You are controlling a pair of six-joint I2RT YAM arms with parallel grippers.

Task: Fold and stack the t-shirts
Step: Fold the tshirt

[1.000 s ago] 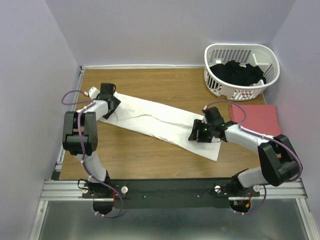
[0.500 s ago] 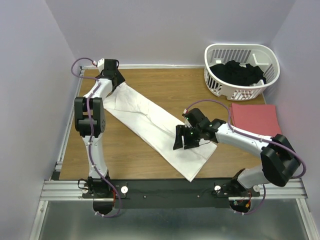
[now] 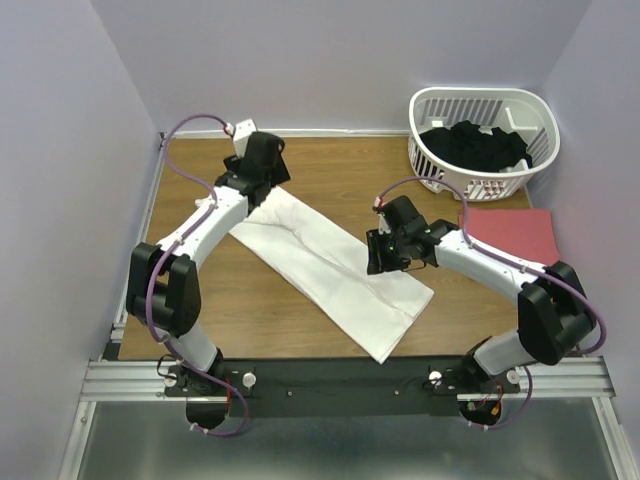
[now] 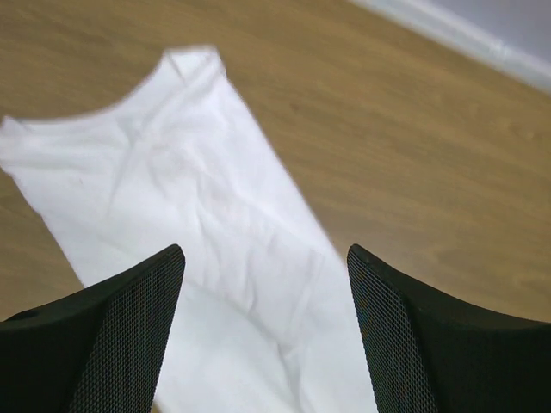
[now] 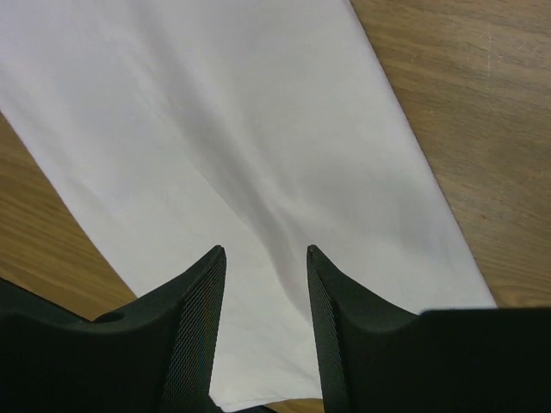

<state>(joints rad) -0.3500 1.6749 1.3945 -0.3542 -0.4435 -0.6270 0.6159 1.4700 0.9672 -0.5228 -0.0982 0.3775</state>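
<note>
Top external shows the white shirt [image 3: 330, 265] lying as a long strip across the table [image 3: 340, 170], with the red shirt [image 3: 510, 238] folded at right. My left gripper [image 4: 265, 251] and right gripper [image 5: 265, 251] hover over the strip, jaws apart and empty. I judge the crosswise fold is next, which means pinching one end and carrying it over.

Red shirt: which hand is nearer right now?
Right. The right hand is over the white shirt's near-right part, just left of the folded red shirt; the left hand is at the white shirt's far end, much farther left.
</note>
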